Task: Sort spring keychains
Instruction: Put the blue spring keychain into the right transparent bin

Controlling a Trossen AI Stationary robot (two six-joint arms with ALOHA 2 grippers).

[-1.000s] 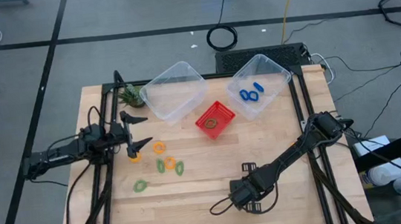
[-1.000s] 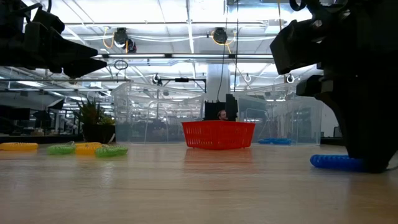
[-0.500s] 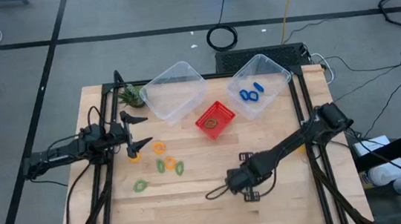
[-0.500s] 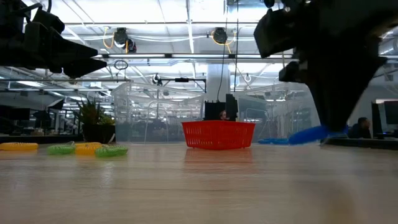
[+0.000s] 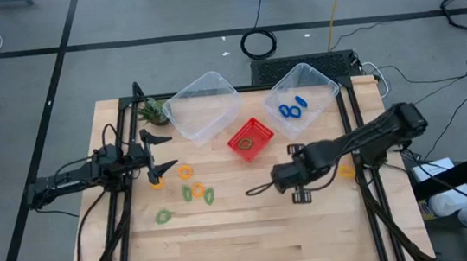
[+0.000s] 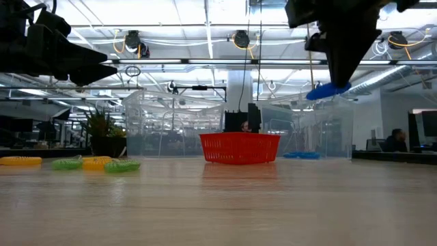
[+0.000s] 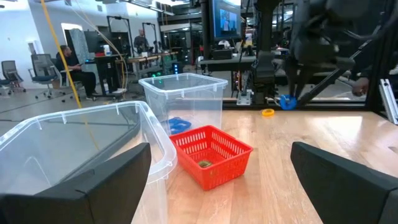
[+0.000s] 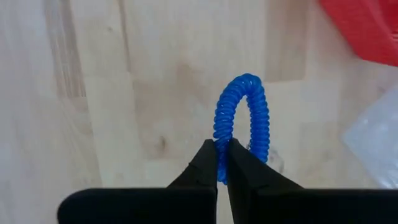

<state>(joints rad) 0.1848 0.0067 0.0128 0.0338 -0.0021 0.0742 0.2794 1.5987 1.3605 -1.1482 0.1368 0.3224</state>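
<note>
My right gripper (image 8: pixel 222 163) pinches just one coil of the blue keychain (image 8: pixel 242 124) above the table's middle, so a jolt could drop it short of the bin (image 5: pixel 304 97).

From my remote station I see a wooden table (image 5: pixel 227 235) standing on a grey floor (image 5: pixel 23 109) crossed by dark lines, with cables (image 5: pixel 257 43) coiled behind it. Beyond, ceiling lights (image 6: pixel 171 14) brighten an open workshop, where a screen (image 7: pixel 225 18) glows and a person (image 7: pixel 68 62) sits by office chairs (image 7: pixel 43 68).
</note>
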